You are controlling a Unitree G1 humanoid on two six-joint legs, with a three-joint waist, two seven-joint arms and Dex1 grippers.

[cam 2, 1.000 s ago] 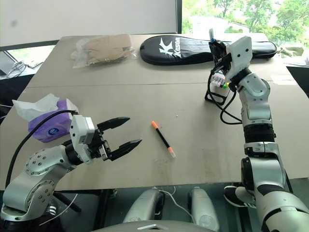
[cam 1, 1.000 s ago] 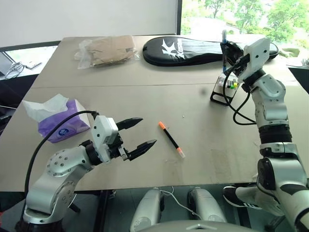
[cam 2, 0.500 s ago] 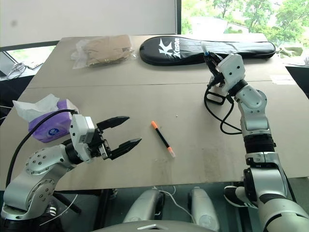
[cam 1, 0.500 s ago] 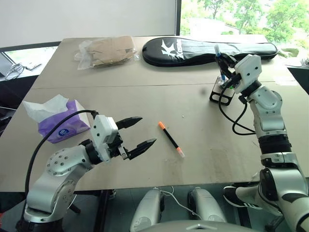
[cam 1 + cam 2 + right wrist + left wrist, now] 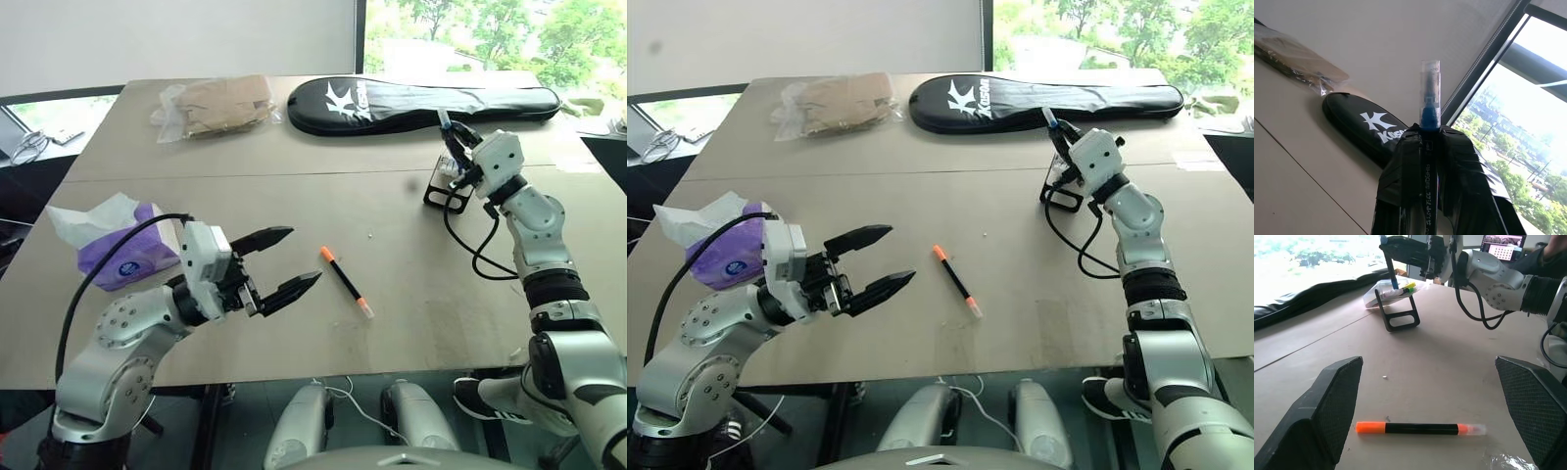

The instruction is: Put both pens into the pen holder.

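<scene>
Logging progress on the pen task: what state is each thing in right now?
Orange pen: flat on table, untouched.
Blue pen: upright, clamped in right gripper at the holder.
Holder: standing, markers inside.
Left gripper: open, empty.

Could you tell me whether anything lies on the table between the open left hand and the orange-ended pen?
Nothing visible does. The left hand is open, and the orange-ended pen lies flat on bare table just beyond its fingertips. The pen holder stands well beyond it.
</scene>
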